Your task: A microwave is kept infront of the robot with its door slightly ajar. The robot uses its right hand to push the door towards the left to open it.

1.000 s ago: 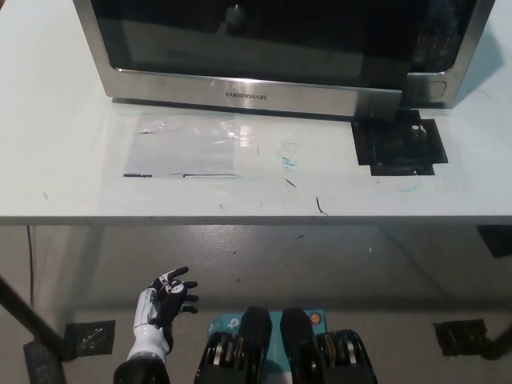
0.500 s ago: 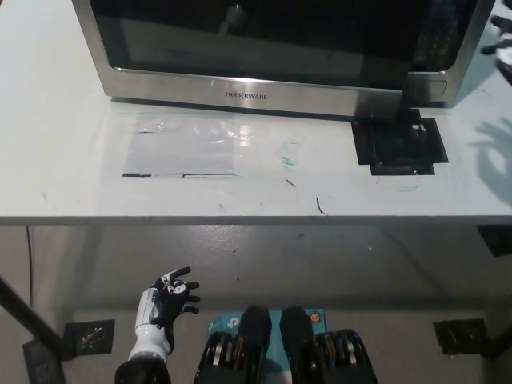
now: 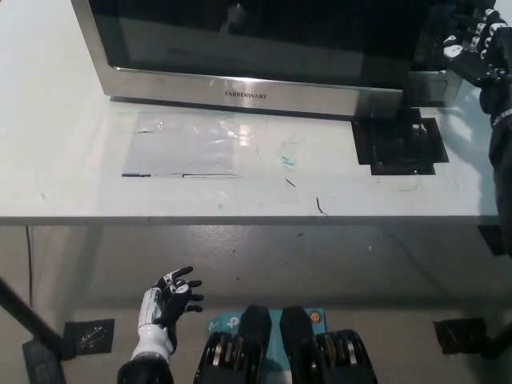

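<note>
Left hand [image 3: 170,302] idles low under the table [image 3: 64,160] edge, fingers spread, holding nothing. Up and to its right: microwave [image 3: 264,92], door [image 3: 240,40] looking nearly flush. Right hand [image 3: 478,48], fingers apart and empty, sits at the microwave's right end. Risk: it catches the control panel, not the door edge, and shoves the whole microwave leftward.

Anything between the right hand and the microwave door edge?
Nothing visible. The right hand is up at the microwave's right end, no object between it and the door. Left hand rests below the table.
</note>
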Robot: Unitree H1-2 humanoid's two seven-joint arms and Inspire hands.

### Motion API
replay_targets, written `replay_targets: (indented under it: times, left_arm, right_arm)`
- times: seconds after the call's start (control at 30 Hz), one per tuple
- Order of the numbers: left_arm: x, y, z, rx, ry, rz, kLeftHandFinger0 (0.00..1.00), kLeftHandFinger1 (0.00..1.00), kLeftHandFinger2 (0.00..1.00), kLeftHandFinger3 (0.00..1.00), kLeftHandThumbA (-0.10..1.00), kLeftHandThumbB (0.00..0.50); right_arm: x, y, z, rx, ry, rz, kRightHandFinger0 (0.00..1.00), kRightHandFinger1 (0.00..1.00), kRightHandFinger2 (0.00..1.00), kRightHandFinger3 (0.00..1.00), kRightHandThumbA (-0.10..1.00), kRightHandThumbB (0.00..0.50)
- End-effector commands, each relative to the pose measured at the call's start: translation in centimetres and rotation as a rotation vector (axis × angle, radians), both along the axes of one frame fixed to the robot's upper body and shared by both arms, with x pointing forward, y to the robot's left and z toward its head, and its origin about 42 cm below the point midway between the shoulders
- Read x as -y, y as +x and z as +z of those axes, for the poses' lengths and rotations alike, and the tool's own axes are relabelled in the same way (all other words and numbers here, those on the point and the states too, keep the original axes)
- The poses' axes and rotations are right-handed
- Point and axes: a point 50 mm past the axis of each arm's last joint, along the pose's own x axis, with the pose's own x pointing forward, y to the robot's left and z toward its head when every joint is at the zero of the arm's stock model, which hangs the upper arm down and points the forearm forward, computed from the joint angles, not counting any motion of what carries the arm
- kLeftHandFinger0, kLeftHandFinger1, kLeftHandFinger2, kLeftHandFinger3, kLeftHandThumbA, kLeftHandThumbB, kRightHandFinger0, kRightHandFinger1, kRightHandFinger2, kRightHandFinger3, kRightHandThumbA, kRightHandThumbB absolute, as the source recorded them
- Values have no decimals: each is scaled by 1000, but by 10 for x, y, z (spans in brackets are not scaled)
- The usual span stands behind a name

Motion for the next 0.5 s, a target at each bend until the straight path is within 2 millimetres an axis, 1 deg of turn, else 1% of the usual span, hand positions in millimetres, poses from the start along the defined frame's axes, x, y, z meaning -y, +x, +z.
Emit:
replay_targets:
  times: [0.0,0.07,0.13,0.2,0.27,0.3,0.33,0.37,0.47]
  left_arm:
    - [6,9,12,52,7,-3,355,369,441,551,26,0]
    - [7,9,14,48,5,3,370,381,453,551,30,1]
    - [8,8,13,49,7,-2,358,377,440,540,48,15]
    - [8,8,13,50,11,-4,354,373,431,531,59,20]
    - [9,9,12,47,9,-4,339,364,422,536,64,11]
    - [9,9,12,49,5,-5,352,373,426,541,66,11]
    - [10,9,13,47,7,-4,344,372,434,546,66,8]
    - [10,8,11,42,11,-11,346,373,435,548,69,7]
    - [10,8,11,42,11,-14,359,380,436,549,74,4]
  right_arm:
    - [2,13,45,138,-68,5,617,808,843,926,320,214]
    - [3,18,44,126,-73,-2,605,797,834,922,331,220]
    - [4,20,42,120,-84,-10,577,782,817,919,331,202]
    - [2,24,40,124,-80,-11,544,768,799,895,327,215]
    - [-3,27,39,117,-65,-18,526,759,793,888,306,207]
    - [-6,27,39,116,-59,-18,529,758,801,896,293,203]
    - [-11,28,38,118,-52,-8,519,751,808,903,282,195]
    - [-15,28,32,111,-55,-2,518,750,811,902,281,195]
    - [-21,29,28,99,-57,10,531,744,801,882,285,208]
